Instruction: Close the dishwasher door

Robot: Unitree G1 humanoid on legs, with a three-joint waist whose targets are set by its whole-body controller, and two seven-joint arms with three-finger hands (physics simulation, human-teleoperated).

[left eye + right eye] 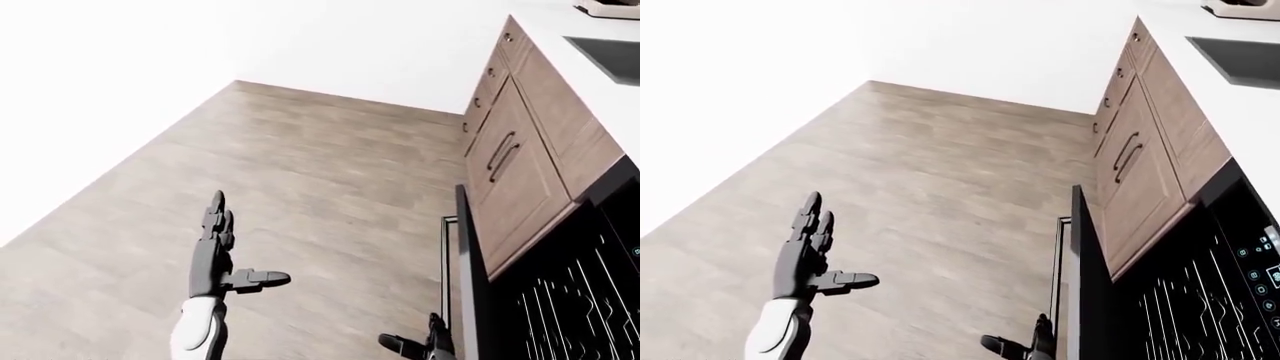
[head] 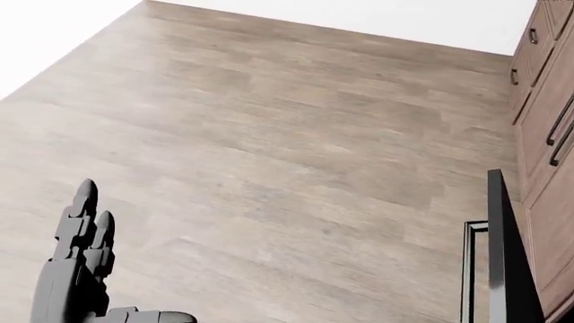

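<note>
Looking down across a wood-plank floor (image 1: 330, 172), the three head cameras show a tilted kitchen scene with white walls (image 1: 120, 90) at the left and top. The dishwasher (image 1: 1200, 300) sits at the lower right of both eye views, its dark interior and pale rack wires (image 1: 570, 307) exposed under the counter (image 1: 600, 37). Its door (image 1: 1085, 285) stands open, seen nearly edge-on as a thin black slab that runs from mid-frame to the bottom edge, with a slim handle bar (image 1: 1055, 262) on its left face; the head view shows the same door at lower right. Small lit control marks (image 1: 1265, 259) line the dishwasher's upper edge. Brown cabinets (image 1: 520, 172) with dark handles run up the right side, and the counter carries a dark recessed sink (image 1: 1240, 60) and a pale object (image 1: 610, 7) cut by the top edge. The left hand (image 1: 222, 251) hangs over the floor at lower left, well apart from the door, its fingers spread: two point up the view and the thumb juts right, gripping nothing. The right hand (image 1: 420, 343) appears only partly at the bottom edge, just left of the door's lower end; its fingers look spread, and contact with the door cannot be told.
</note>
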